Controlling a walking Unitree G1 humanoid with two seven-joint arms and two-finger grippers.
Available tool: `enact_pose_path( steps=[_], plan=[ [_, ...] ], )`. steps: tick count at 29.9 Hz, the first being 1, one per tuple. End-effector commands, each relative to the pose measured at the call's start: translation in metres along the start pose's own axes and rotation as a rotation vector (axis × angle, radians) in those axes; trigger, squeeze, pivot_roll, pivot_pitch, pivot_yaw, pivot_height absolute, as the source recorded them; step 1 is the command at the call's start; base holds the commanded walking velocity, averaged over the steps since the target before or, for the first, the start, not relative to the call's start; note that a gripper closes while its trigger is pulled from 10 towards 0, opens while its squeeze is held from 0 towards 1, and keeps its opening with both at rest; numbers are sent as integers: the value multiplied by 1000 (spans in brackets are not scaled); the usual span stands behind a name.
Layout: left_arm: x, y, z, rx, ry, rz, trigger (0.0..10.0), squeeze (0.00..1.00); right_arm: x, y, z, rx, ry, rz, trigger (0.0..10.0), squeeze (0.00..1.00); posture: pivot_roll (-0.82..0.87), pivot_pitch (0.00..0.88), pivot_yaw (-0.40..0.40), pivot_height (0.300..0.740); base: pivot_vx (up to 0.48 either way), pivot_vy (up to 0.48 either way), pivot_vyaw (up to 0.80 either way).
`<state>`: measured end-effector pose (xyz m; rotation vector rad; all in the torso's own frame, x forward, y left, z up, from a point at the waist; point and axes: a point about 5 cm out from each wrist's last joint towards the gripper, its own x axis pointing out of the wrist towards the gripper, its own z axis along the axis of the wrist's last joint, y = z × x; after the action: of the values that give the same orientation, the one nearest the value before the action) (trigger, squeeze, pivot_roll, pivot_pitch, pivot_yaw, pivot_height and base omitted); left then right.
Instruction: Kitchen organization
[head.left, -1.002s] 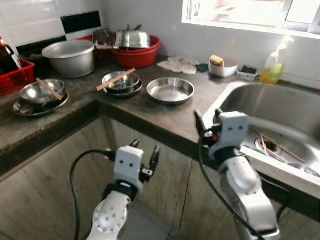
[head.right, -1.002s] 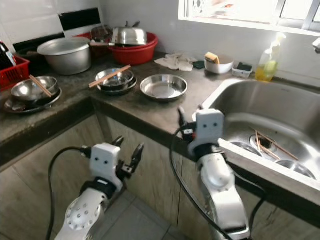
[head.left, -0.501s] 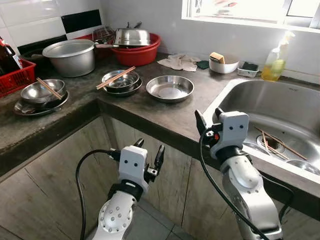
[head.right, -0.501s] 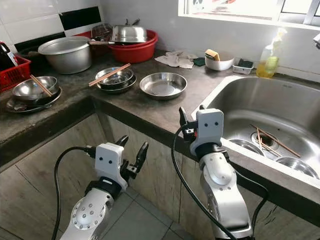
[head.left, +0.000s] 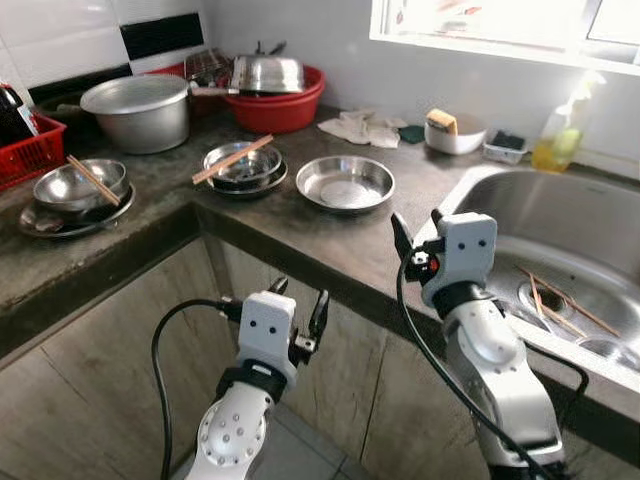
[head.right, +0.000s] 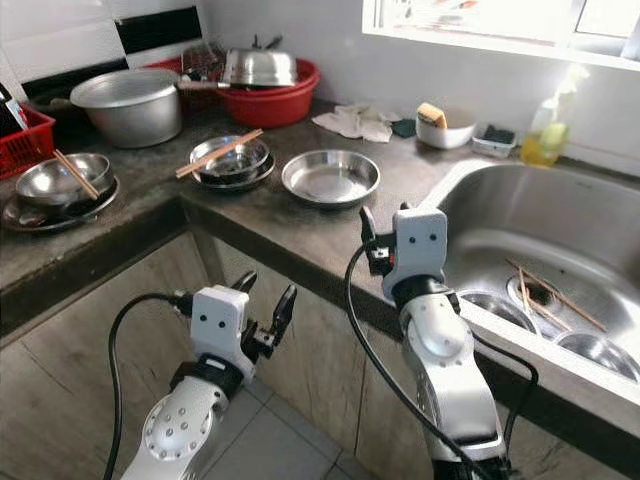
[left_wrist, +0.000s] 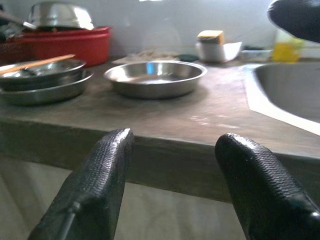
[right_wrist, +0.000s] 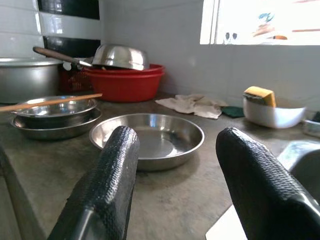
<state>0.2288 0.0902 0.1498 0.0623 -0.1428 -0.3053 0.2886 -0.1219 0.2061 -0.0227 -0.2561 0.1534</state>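
A shallow steel pan (head.left: 345, 182) lies on the dark counter (head.left: 320, 235), with stacked steel bowls (head.left: 244, 165) bearing wooden chopsticks (head.left: 232, 158) to its left. My right gripper (head.left: 416, 228) is open and empty at the counter's front edge, near the sink corner, and faces the pan (right_wrist: 150, 139). My left gripper (head.left: 298, 300) is open and empty below the counter edge, in front of the cabinet. Loose chopsticks (head.left: 555, 302) lie in the steel sink (head.left: 560, 215). Another bowl with chopsticks (head.left: 78, 186) sits on a plate at the far left.
At the back stand a large lidded pot (head.left: 138, 110), a red basin (head.left: 275, 105) holding a steel bowl, a crumpled cloth (head.left: 362, 128), a white bowl with a sponge (head.left: 452, 132) and a yellow soap bottle (head.left: 562, 140). A red basket (head.left: 30, 152) is far left.
The head view has shifted a little. My left gripper has moved slightly at the same height since a second ago. Both grippers stay open and the dishes have not moved.
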Motion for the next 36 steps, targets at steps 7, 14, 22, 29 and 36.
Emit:
enact_pose_path(
  steps=[7, 14, 22, 29, 36],
  plan=[
    [0, -4, 1, -2, 0, -11, 10000, 0, 4, -1, 0, -18, -2, 18, 10000, 0, 107, 55, -27, 740, 422, 0, 197],
    [0, -4, 1, -10, 3, -5, 10000, 0, 9, -3, 1, -3, 5, 8, 10000, 0, 109, 53, -28, 740, 236, 0, 0],
    [0, -5, -1, -8, 13, -8, 10000, 0, 27, -12, 5, 10, 25, -14, 10000, 0, 108, 52, -31, 740, 0, 0, 0],
    [-5, -7, -7, 4, 43, -17, 10000, 0, 60, -11, 1, 0, 146, 14, 10000, 1000, 120, 56, -46, 740, 0, 0, 0],
    [-9, -11, -3, -4, 34, -25, 10000, 0, 92, -13, -3, -22, 337, -20, 10000, 0, 126, 64, -63, 740, 0, 0, 0]
  ],
)
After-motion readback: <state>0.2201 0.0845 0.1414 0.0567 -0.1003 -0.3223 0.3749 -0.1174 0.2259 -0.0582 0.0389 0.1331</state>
